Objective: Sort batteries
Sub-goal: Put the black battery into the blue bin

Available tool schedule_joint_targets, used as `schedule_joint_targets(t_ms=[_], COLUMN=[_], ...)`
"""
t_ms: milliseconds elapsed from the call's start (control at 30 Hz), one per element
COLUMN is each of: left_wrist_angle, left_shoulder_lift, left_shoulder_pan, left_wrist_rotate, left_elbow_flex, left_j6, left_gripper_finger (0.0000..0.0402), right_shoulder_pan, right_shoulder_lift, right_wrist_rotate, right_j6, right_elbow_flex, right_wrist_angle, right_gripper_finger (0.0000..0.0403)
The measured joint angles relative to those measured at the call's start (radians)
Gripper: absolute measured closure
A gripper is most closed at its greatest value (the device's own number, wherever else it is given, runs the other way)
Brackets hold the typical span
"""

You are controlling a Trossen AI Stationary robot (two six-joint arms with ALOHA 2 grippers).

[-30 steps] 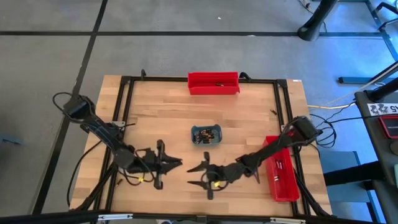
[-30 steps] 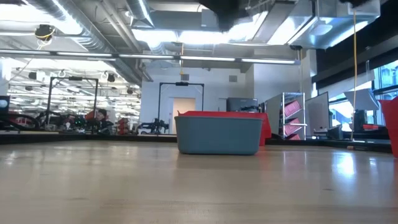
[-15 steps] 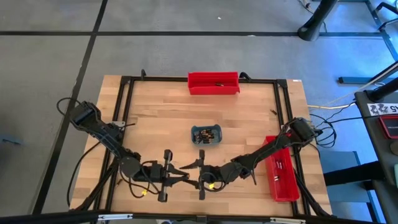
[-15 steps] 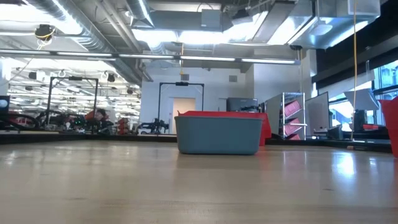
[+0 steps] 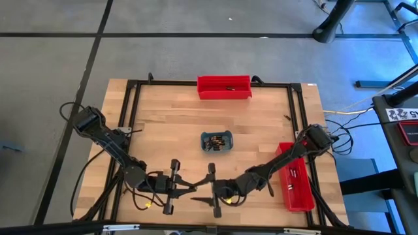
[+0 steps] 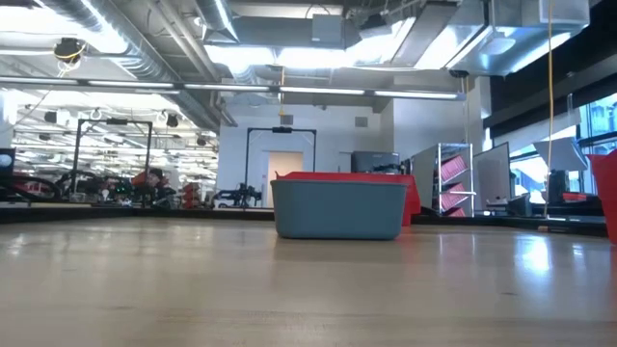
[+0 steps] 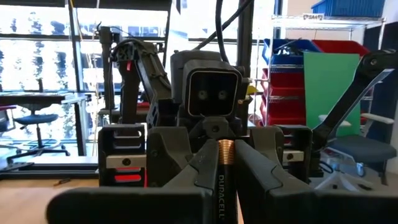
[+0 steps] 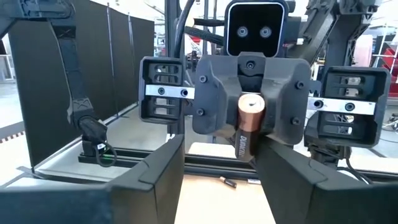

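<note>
Table's near edge [image 5: 196,219]: left gripper [image 5: 193,188] clamping battery [image 7: 224,171].

One red bin [image 5: 225,87] at the table's [image 5: 163,124] far edge, another [image 5: 295,178] along its right edge (grey-blue tray [image 5: 216,141] central).

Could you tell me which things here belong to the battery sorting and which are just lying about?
Job: battery in left gripper; open right gripper; grey-blue tray of batteries; far red bin; right red bin.
Lying about: chair base; yellow cable.
</note>
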Motion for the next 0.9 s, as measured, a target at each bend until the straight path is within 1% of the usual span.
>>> schedule_joint_targets(t_ms=[67,167,333,567,667,733,800,900], left_wrist_angle=[0.0,0.003,0.0,-0.01,-0.043,-0.073,-0.101,-0.126], left_shoulder_lift=[-0.001,-0.002,-0.002,-0.002,-0.004,-0.004,-0.003,-0.002], left_shoulder_pan=[0.0,0.0,0.0,0.0,0.0,0.0,0.001,0.003], left_wrist_rotate=[-0.004,-0.001,0.003,-0.008,-0.011,-0.017,-0.025,-0.048], left_elbow_flex=[0.0,0.0,0.0,0.0,0.0,0.0,-0.001,-0.003], left_j6=[0.001,-0.002,0.003,0.001,0.002,-0.007,-0.027,-0.031], left_gripper_finger=[0.0376,0.0376,0.0376,0.0375,0.0372,0.036,0.0337,0.0294], right_shoulder_pan=[-0.01,-0.01,-0.012,-0.01,-0.009,-0.007,-0.006,-0.001], right_shoulder_lift=[0.0,0.0,0.0,0.0,0.0,0.0,-0.005,-0.034], right_wrist_rotate=[-0.009,-0.021,-0.02,0.026,0.041,0.069,0.109,0.146], right_j6=[0.001,0.003,0.0,-0.002,-0.002,0.005,0.034,0.088], right_elbow_flex=[0.003,0.013,0.017,0.018,0.018,0.018,0.019,0.022], right_wrist_angle=[-0.001,-0.002,-0.005,-0.008,-0.024,-0.049,-0.106,-0.239], right_gripper_finger=[0.0218,0.0243,0.0302,0.0384,0.0388,0.0384,0.0381,0.0385])
